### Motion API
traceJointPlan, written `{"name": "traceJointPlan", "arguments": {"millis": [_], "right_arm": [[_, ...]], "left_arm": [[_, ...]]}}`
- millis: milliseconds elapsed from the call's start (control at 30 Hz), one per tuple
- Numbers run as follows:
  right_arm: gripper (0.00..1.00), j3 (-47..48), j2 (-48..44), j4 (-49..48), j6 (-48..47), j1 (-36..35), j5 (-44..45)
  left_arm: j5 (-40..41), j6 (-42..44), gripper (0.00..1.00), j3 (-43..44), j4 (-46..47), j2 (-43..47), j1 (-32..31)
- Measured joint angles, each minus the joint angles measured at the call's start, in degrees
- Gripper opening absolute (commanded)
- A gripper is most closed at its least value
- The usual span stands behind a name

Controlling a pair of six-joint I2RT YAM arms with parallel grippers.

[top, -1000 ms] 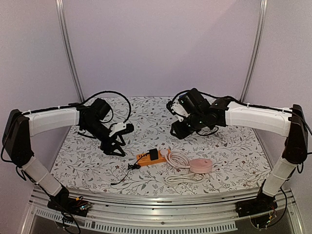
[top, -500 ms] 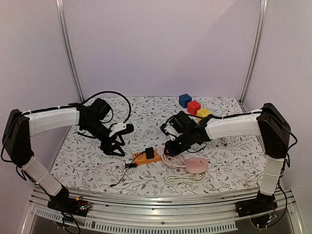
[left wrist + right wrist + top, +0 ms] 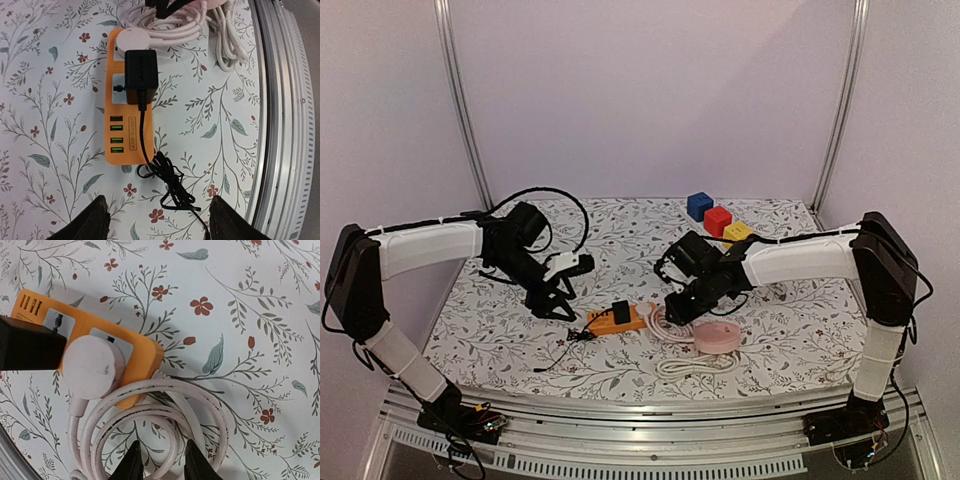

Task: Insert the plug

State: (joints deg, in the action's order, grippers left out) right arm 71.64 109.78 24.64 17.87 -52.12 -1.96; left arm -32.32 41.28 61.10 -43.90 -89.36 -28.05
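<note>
Since a second ago the right arm has dropped from high up. The right gripper [image 3: 162,465] now sits low over the white cable [image 3: 200,400], at 3 o'clock of the power strip [image 3: 605,320] (fingers narrowly apart; I cannot tell if they grip). The left gripper [image 3: 160,220] is spread wide and empty at 9 o'clock. The black plug [image 3: 141,75] sits in the strip's socket.

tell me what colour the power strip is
Orange power strip, with pale grey socket panels; it shows best in the left wrist view.
</note>
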Motion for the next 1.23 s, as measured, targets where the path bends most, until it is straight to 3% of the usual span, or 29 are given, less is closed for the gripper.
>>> {"name": "traceJointPlan", "arguments": {"millis": [267, 467, 600, 833, 1033, 1233], "right_arm": [[0.56, 4.26, -9.49, 2.45, -3.52, 1.92, 3.67], [0.70, -4.92, -24.98, -0.87, -3.41, 13.09, 8.90], [0.75, -15.63, -35.67, -2.82, -2.23, 25.49, 10.47], [0.79, -26.99, -46.21, -3.17, -0.42, 43.21, 13.03], [0.81, -33.38, -51.84, -4.76, 4.28, 45.00, 23.58], [0.80, -37.75, -54.07, -7.50, 8.90, 45.03, 29.55]], "left_arm": [[2.80, -0.44, 0.69, -0.52, -1.55, 4.09, 0.59], [5.77, -5.73, 0.76, -3.23, 0.00, 12.72, 7.19], [9.38, -11.13, 0.83, -7.23, 3.37, 18.69, 15.15], [13.11, -20.15, 0.91, -12.87, 9.88, 24.70, 35.52], [11.41, -25.57, 0.93, -14.25, 12.35, 23.32, 49.18], [11.80, -33.16, 0.96, -17.44, 17.73, 24.57, 52.13]]}}
